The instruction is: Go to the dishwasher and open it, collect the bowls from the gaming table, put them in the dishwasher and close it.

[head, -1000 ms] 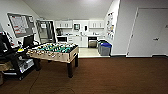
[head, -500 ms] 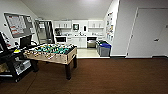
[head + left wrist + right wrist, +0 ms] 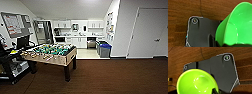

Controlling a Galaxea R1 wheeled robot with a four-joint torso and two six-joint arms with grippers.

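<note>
Across a dark wood-plank floor (image 3: 112,75), far kitchenette with the dishwasher (image 3: 91,43); a lime-green bowl at each wrist.

Silver-grey dishwasher sits under the far counter, left of blue-lidded bins (image 3: 105,50); table-football table (image 3: 51,53) stands near left. Left tool (image 3: 218,43) carries one lime-green bowl (image 3: 238,27), seen edge-on above the planks; right tool (image 3: 216,91) carries another bowl (image 3: 196,82), mouth facing the camera. Each bowl's rim meets dark tool parts; whether either tool is clenched cannot be told.
</note>
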